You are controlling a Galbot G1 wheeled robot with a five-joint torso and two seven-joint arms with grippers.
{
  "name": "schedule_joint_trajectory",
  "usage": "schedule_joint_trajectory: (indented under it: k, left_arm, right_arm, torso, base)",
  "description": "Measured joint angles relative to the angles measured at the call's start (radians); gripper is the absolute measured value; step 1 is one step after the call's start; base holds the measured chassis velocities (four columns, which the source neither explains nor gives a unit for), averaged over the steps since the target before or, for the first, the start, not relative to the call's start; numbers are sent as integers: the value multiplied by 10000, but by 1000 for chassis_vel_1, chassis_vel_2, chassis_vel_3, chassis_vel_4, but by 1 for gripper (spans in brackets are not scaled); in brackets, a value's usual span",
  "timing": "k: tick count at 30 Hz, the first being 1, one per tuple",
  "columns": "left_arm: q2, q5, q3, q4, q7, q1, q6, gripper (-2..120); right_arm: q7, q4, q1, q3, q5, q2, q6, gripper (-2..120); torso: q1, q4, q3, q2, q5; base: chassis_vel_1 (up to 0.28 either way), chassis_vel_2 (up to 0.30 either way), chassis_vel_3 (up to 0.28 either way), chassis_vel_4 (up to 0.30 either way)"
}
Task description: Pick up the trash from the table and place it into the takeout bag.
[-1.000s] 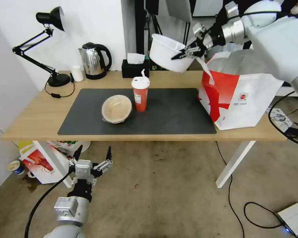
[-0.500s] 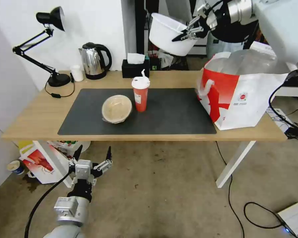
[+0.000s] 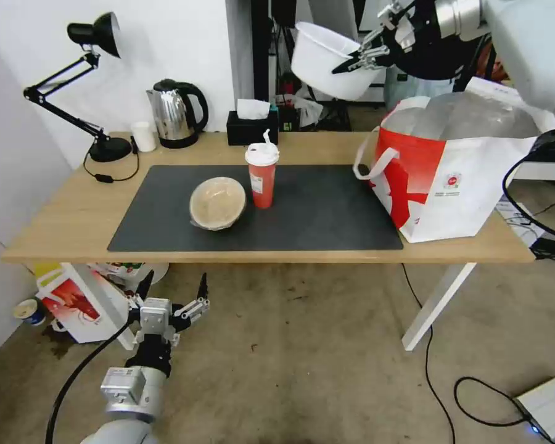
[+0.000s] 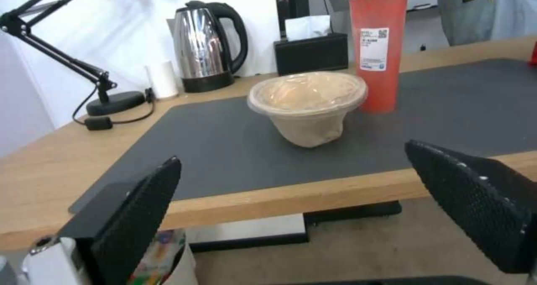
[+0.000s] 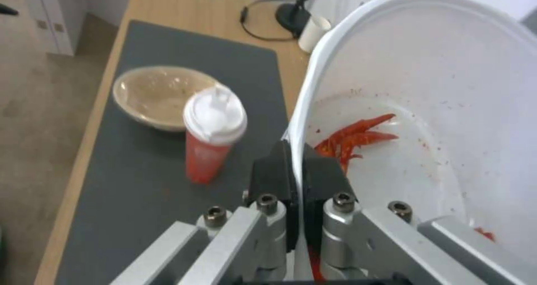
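Table: light wood with a grey mat; tan bowl and red cup sat mid-mat.
Right gripper: clenched on white bowl rim, high, far-left of takeout bag.
Tip: carry rightward over bag mouth, keep level, then lower.
Left gripper: released, parked below table's near edge.

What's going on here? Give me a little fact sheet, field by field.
right hand: shut on the rim of the white bowl, held in the air beside the takeout bag's open top
bowl contents: red crayfish scraps
left hand: open, low in front of the table
still on mat: tan bowl, red cup
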Motion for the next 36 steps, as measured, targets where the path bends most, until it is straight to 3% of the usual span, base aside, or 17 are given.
schedule_joint_trajectory:
  k: [10, 21, 36]
  left_arm:
    - [0, 0, 0, 0, 0, 0, 0, 100]
    - [0, -1, 0, 0, 0, 0, 0, 100]
    - [0, 0, 0, 0, 0, 0, 0, 100]
  right_arm:
    - [-74, -328, -229, 203, -357, -824, 195, 0]
    - [-88, 202, -384, 198, -201, -2097, 187, 0]
    - [-89, 255, -599, 250, 109, -2979, 166, 0]
  torso:
    - [0, 0, 0, 0, 0]
    - [0, 1, 0, 0, 4]
    - [0, 1, 0, 0, 4]
  base:
    - [0, 0, 0, 0]
    - [0, 0, 0, 0]
    - [0, 0, 0, 0]
